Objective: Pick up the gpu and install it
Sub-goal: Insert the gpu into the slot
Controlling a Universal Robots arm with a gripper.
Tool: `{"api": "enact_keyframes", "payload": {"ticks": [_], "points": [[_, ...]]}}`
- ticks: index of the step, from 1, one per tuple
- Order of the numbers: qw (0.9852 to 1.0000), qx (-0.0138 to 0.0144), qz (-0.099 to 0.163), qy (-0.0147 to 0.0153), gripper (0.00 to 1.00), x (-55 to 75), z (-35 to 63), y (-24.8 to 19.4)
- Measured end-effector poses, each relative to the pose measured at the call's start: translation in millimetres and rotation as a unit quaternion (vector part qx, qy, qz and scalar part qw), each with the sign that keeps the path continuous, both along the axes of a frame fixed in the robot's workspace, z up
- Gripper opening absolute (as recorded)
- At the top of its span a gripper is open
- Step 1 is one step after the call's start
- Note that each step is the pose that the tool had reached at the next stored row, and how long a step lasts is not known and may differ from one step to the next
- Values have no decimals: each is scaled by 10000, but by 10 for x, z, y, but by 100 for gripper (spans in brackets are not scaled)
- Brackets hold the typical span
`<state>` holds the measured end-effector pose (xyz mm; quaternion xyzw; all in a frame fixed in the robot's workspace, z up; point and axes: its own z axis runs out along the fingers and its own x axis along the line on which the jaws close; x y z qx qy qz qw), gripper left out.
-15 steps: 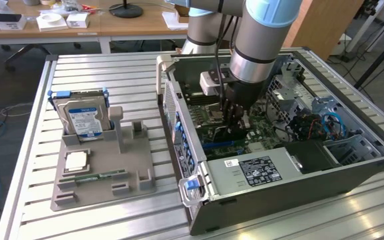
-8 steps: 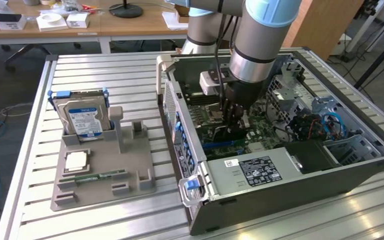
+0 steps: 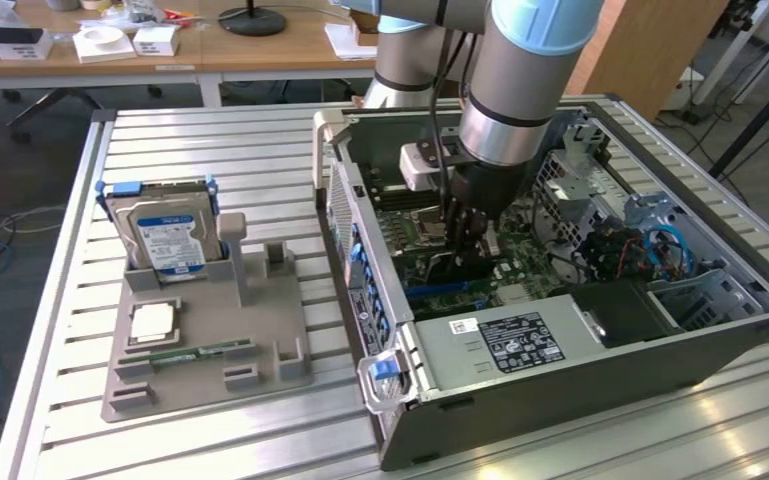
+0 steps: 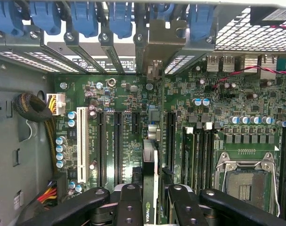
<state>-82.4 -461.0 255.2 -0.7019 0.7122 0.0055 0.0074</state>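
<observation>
Table (image 3: pixel 64 250): slatted metal top, with bare slats along the exterior view's left edge and in front of the tray.
Tray (image 3: pixel 211 375): grey holder lying flat on the table; a strip of bare slats between its edge and the case.
Hard drive (image 3: pixel 164 235): upright in the tray's rear cradle, blue-white label outward.
Processor chip (image 3: pixel 153 322): flat in the tray, just in front of the hard drive.
Memory stick (image 3: pixel 197 353): flat in the tray, just beside the processor chip.
Case (image 3: pixel 491 420): on its side, open upward, walls rising all round the motherboard (image 3: pixel 418 225).
Arm (image 3: pixel 524 70): upright over the case, wrist inside the opening.
Gripper (image 3: pixel 471 240) (image 4: pixel 151 200): low over the motherboard, fingers (image 4: pixel 128 202) clamped on the gpu from both faces.
gpu (image 4: pixel 151 160): held on edge between the fingers, pale bracket toward the row of blue latches (image 4: pixel 84 16); black expansion slots (image 4: pixel 101 146) close on either side, little free room. Contact with a slot: cannot tell.
Processor socket (image 4: pixel 246 179): metal-framed, beyond the memory slots from the gpu.
Power supply (image 3: pixel 518 340): labelled box against the case's near wall, near the gripper.
Drive cage (image 3: pixel 711 295): at the exterior view's right end of the case, well apart from the gripper.
</observation>
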Motion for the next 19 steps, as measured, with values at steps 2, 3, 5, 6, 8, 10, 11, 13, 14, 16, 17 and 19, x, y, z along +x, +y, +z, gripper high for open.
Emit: {"api": "enact_keyframes", "payload": {"ticks": [2, 3, 5, 6, 8, 10, 11, 13, 14, 16, 17, 19], "points": [[10000, 2, 0, -1, 26, 0, -14, 1], [10000, 1, 0, 0, 26, 0, -14, 0], [10000, 0, 0, 0, 26, 0, -14, 0], [10000, 0, 0, 0, 26, 0, -14, 0], [10000, 1, 0, 0, 26, 1, -15, 2], [10000, 1, 0, -1, 26, 0, -15, 4], [10000, 1, 0, -1, 26, 0, -15, 4], [10000, 0, 0, 0, 26, 0, -16, 4], [10000, 0, 0, 0, 26, 0, -20, 4], [10000, -1, 0, 0, 26, 0, -22, 4], [10000, 0, 0, 0, 26, 0, -22, 4], [10000, 0, 0, 0, 26, 0, -23, 4]]}}
